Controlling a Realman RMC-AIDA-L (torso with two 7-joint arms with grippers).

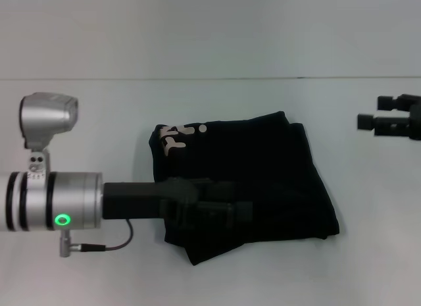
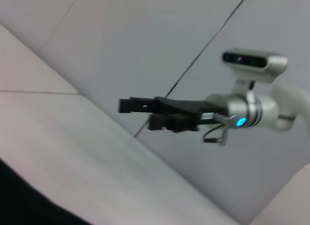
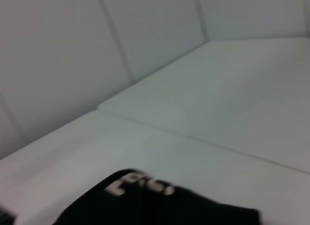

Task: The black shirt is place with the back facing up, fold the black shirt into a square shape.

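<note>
White table (image 1: 66, 273) held the black shirt (image 1: 263, 174), already a rough folded square at centre. Left gripper (image 1: 217, 210) hovered over its near-left part, likely neatening; fingers open. Right gripper (image 1: 378, 122) was moving, well right.

Plain white table (image 1: 263, 280) under even light, pale panelled wall (image 3: 72, 51) with thin dark seams behind

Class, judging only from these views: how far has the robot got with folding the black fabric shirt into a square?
Mostly done: the black fabric shirt lies as a compact, roughly square bundle on the white table, white print showing. In hand: the left gripper is over its near edge. The right gripper is clear. Left: neatening uneven edges.
</note>
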